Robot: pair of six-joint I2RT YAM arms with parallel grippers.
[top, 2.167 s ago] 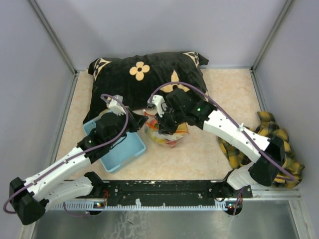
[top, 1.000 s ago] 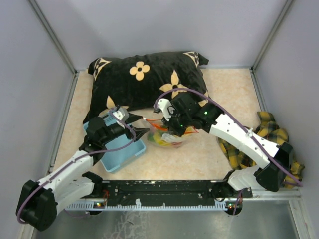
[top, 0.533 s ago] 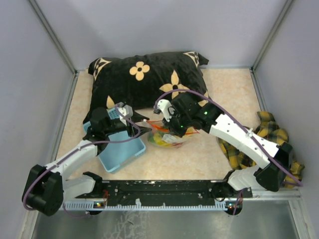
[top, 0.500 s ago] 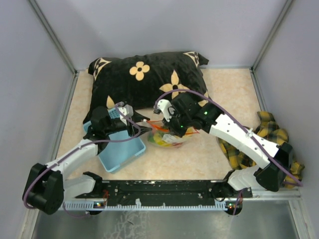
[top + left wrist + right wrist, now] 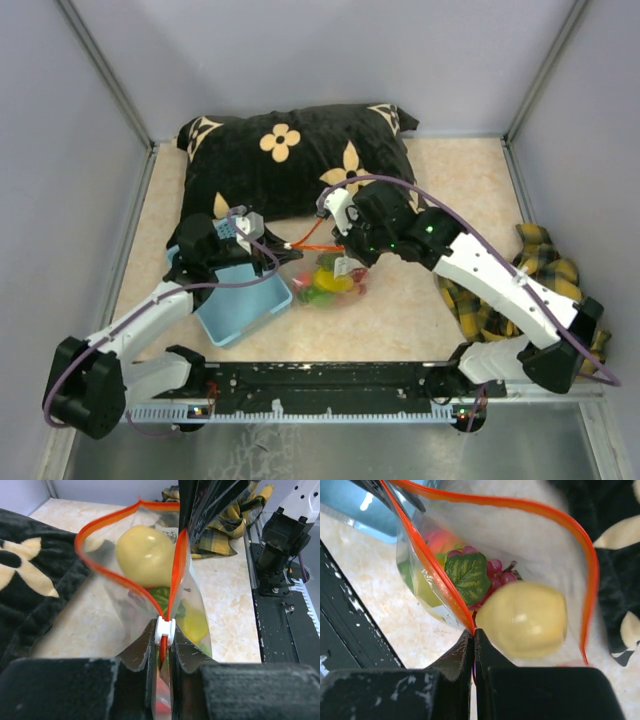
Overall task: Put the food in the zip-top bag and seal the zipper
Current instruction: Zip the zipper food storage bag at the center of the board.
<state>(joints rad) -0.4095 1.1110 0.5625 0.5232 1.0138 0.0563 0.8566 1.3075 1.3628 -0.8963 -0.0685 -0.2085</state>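
Since half a second ago, the left hand (image 5: 272, 256) has narrowed from wide open to a pinch. The right hand (image 5: 346, 248) has lifted back towards the black flowered pillow (image 5: 290, 160), drawing the bag's mouth out between them.

We see the zip-top bag (image 5: 327, 281), a clear pouch, slung between the two hands. Its belly is low over the worktop (image 5: 410, 310), just beside the light blue basket (image 5: 240, 308). Inside lie a yellow pear (image 5: 522, 620), purple grapes (image 5: 496, 570) with a green leaf, and a reddish fruit.

The red zipper (image 5: 177, 565) gapes in an open loop. The left hand's fingers are nearly together, clamped on the zipper just under its white slider (image 5: 165, 630). The right hand is fully closed, pinching the zipper's opposite end.
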